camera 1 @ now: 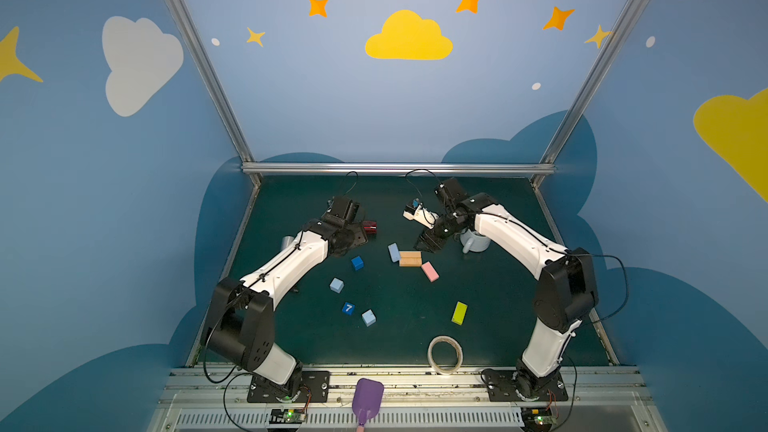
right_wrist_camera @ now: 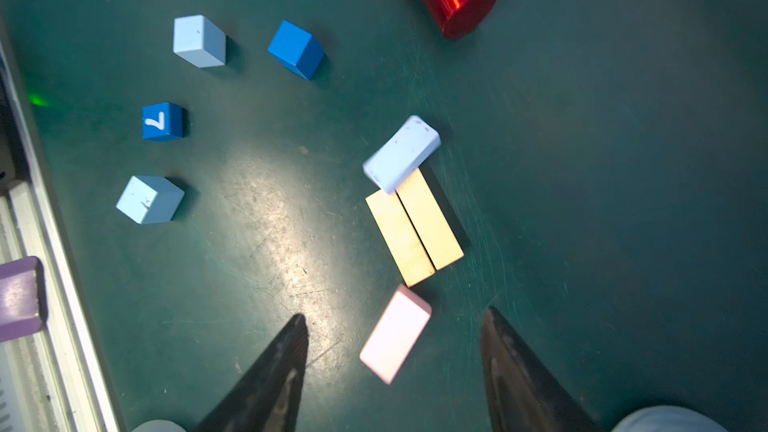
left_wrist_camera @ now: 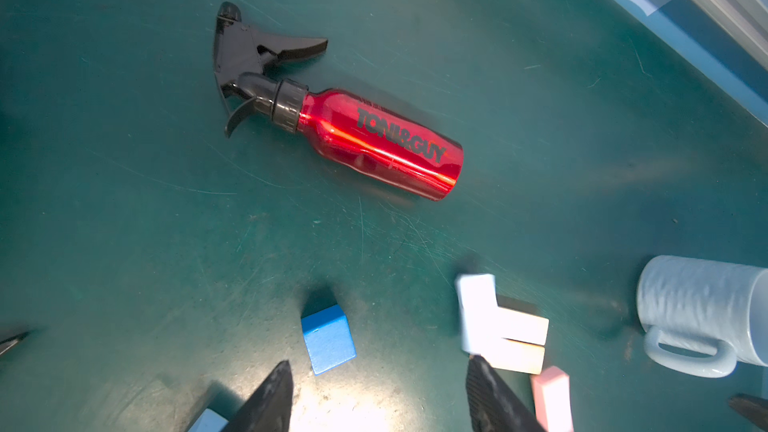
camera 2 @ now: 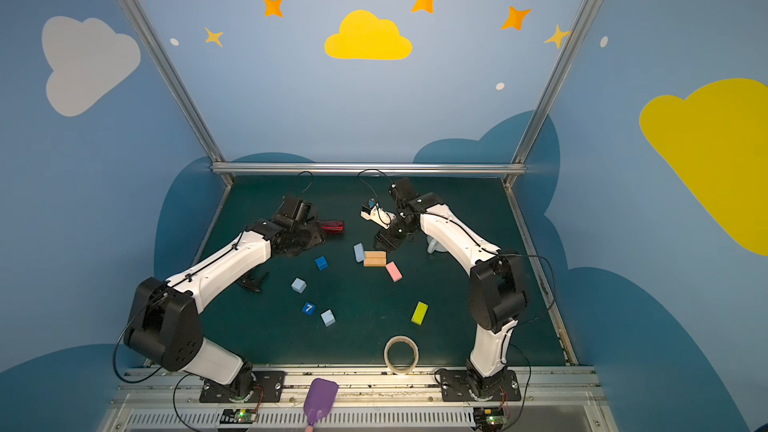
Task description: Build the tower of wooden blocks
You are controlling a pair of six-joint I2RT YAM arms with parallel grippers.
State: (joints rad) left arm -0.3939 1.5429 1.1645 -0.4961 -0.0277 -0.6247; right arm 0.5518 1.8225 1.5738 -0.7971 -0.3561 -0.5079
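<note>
The wood blocks lie loose on the green table point(camera 1: 498, 326). Two orange blocks point(camera 1: 410, 259) point(right_wrist_camera: 415, 228) sit side by side, and a light-blue flat block point(camera 1: 394, 252) point(right_wrist_camera: 402, 154) overlaps their end. A pink block point(camera 1: 429, 271) point(right_wrist_camera: 395, 334) lies below my open right gripper point(right_wrist_camera: 397, 313) point(camera 1: 430, 243). My left gripper point(left_wrist_camera: 380, 367) point(camera 1: 352, 239) hangs open and empty above a dark blue cube point(left_wrist_camera: 328, 338) point(camera 1: 357, 263). Nearer the front lie a light blue cube point(camera 1: 336, 285), the "7" cube point(camera 1: 348, 308), another light blue cube point(camera 1: 368, 318) and a yellow-green block point(camera 1: 459, 313).
A red spray bottle point(left_wrist_camera: 374, 139) point(camera 1: 370, 227) lies on its side behind the blocks. A pale mug point(camera 1: 476, 241) stands under the right arm. A tape roll point(camera 1: 445, 354) sits at the front edge, with a purple scoop point(camera 1: 367, 398) on the rail beyond it.
</note>
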